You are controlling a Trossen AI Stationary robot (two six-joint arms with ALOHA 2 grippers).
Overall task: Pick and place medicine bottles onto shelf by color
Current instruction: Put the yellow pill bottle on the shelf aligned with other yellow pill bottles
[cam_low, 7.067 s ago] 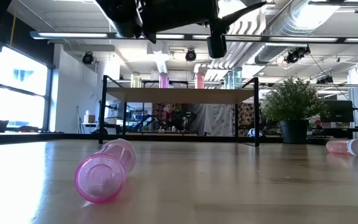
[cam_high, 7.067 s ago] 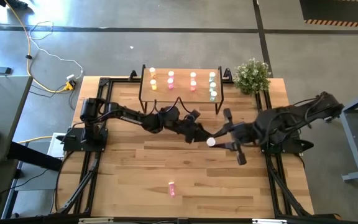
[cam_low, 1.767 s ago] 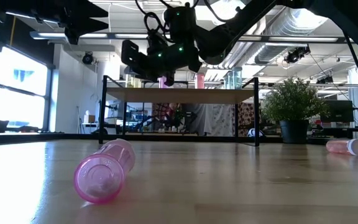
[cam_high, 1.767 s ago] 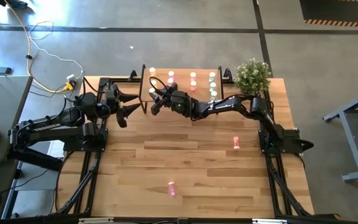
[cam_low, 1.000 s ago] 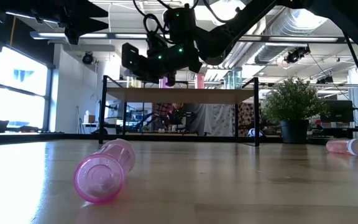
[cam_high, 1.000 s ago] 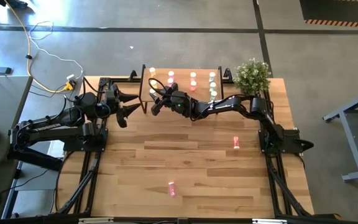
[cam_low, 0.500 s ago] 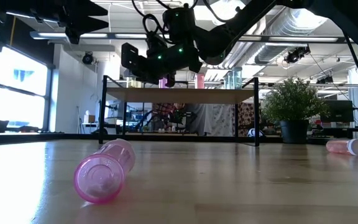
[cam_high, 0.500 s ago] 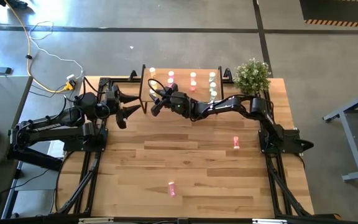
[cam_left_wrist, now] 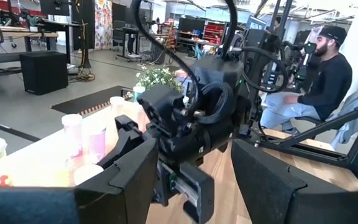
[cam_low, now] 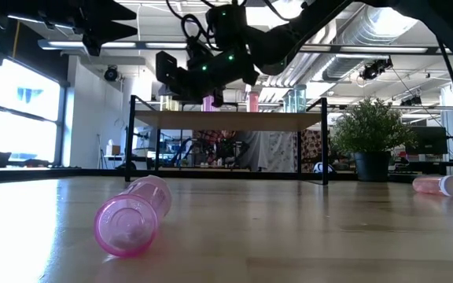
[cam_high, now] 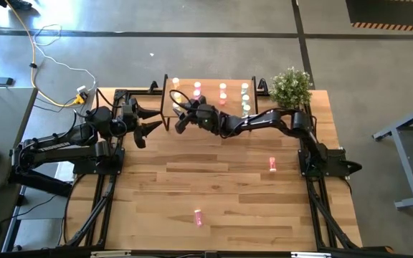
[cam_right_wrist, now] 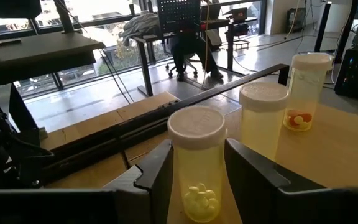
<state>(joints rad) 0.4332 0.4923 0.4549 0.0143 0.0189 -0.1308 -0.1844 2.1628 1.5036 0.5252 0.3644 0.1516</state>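
The right gripper (cam_high: 178, 117) is stretched over the left end of the small raised light-wood shelf on thin dark legs (cam_high: 233, 89), and in its wrist view the two dark fingers (cam_right_wrist: 155, 171) stand on both sides of a yellow medicine bottle with a white cap (cam_right_wrist: 196, 163) — whether they press on it or only frame it I cannot tell. Just beyond this bottle, on the same board, stand a second pale yellow bottle (cam_right_wrist: 263, 119) and a third one with orange pills at its bottom (cam_right_wrist: 304, 89). More bottles — pink and pale green — stand in rows further along the shelf, to the side of the gripper. The left gripper (cam_high: 148, 121) waits near the left edge of the wood-plank tabletop (cam_high: 228, 193), its fingers apart and empty, pointing to the right gripper. Two pink bottles lie on their side on the planks, well apart from both grippers: one (cam_high: 272, 165) toward the base of the right arm, the other (cam_high: 198, 217) near the front edge of the table; in the low view this second one (cam_low: 133, 215) lies close to the camera with its bottom toward us. A small green plant in a dark pot (cam_high: 290, 87) stands at the back right corner. The room around is a workshop with a grey concrete floor, yellow and white cables (cam_high: 45, 66) on it, desks and large windows, and a seated person in dark clothes and a cap (cam_left_wrist: 316, 81) behind the table.
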